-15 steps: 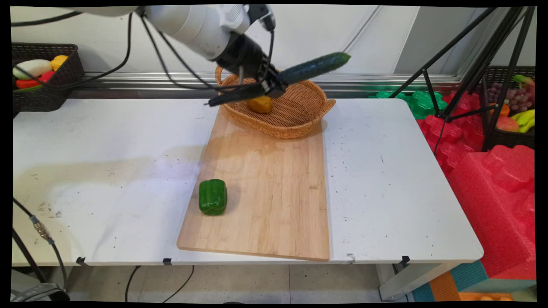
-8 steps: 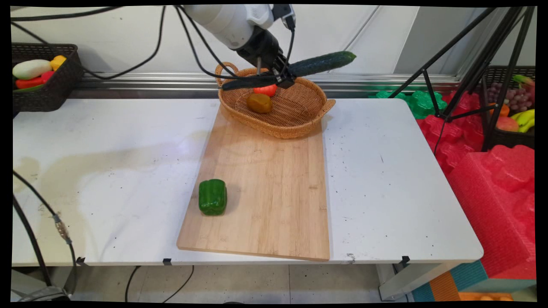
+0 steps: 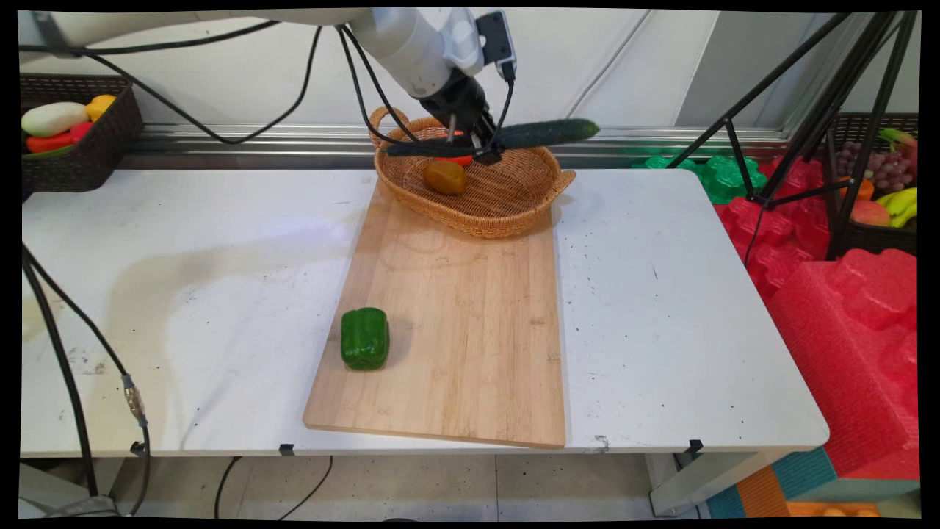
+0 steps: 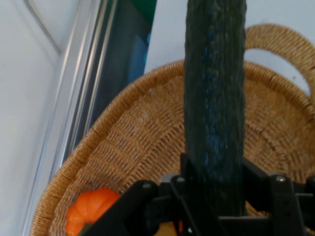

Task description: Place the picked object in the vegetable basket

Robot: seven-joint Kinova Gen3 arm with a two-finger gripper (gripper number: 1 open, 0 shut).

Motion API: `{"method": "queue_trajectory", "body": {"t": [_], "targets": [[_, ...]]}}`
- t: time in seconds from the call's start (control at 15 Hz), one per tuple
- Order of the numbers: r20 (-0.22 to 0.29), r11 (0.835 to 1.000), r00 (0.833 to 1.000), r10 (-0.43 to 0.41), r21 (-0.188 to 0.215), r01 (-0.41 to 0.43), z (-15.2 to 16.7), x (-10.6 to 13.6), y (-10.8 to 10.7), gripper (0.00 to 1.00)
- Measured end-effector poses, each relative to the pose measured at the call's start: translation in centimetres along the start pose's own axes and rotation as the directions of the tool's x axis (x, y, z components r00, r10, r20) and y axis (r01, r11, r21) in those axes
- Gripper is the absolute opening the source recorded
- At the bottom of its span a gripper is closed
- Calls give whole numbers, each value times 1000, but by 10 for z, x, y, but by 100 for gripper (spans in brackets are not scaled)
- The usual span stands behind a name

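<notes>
The black two-finger gripper (image 3: 486, 149) grips a long dark-green cucumber (image 3: 547, 133) level over the woven wicker basket (image 3: 514, 206), an orange fruit (image 4: 91, 209) and brown fruit (image 3: 444, 176) just below it.

white rounded arm (image 3: 400, 40) with looping black cables (image 3: 220, 132), ending in black jaws on a screwed linkage.

No lettering, label, brand or number is showing legibly anywhere in either view; nothing here is offering words to read.
</notes>
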Motion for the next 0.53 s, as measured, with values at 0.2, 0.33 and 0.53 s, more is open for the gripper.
{"method": "queue_trajectory", "body": {"t": [0.2,0.33,0.53], "targets": [[49,1000,999,19,-11,-18,19,-8,-6,0],[70,1000,997,25,-18,-24,26,-12,-6,0],[107,1000,994,24,-21,-22,35,-21,-7,0]]}}
